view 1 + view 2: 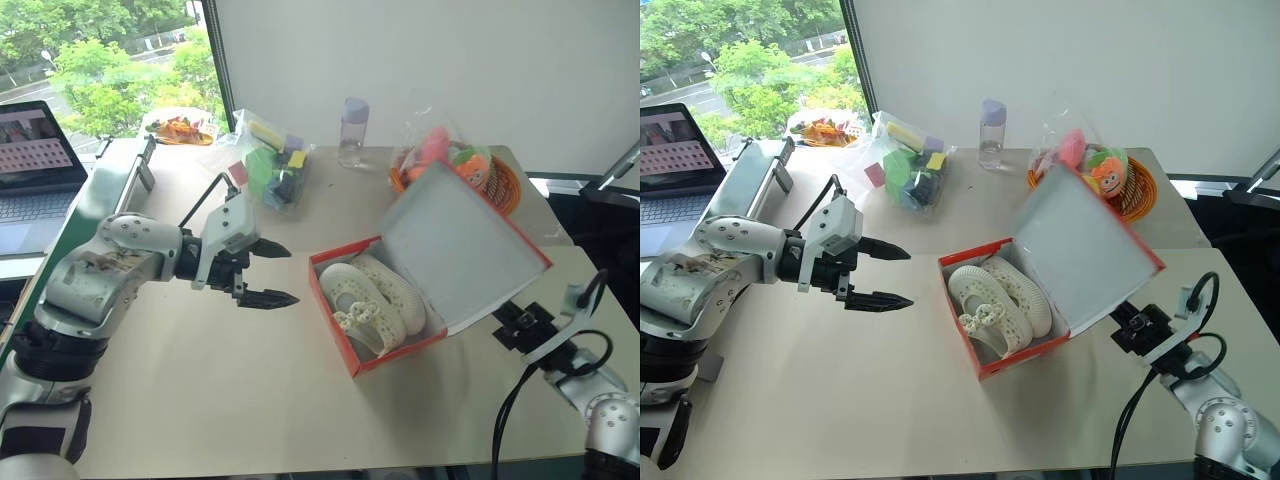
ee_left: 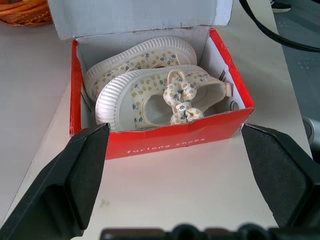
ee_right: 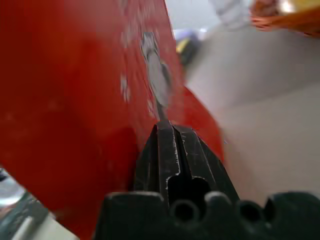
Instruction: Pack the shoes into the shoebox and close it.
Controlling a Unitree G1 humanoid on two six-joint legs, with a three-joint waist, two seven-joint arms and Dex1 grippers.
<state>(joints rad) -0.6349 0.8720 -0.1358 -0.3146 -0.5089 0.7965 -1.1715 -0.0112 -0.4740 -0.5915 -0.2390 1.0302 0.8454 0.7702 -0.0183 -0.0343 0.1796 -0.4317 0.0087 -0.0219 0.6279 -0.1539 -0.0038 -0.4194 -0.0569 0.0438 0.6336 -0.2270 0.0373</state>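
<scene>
Now both cream flower-patterned shoes (image 1: pixel 372 295) lie inside the red cardboard shoebox (image 1: pixel 398 352); my shut, empty right tool (image 3: pixel 172 145) presses its hinged red lid (image 1: pixel 462 245), which I should swing over steadily; left tool (image 1: pixel 268 273) wide open, empty.

The shoebox (image 2: pixel 165 135) sits in the middle of the frame on the pale desk (image 2: pixel 190 190), its red front wall facing the camera and its lid raised at the top edge. Both shoes (image 2: pixel 150 85) lie inside, side by side, touching. The left pincer (image 2: pixel 175 165) stands wide apart, one black finger (image 2: pixel 65 185) lower left, the other lower right, both short of the box. An orange basket (image 2: pixel 25 12) shows upper left.
</scene>
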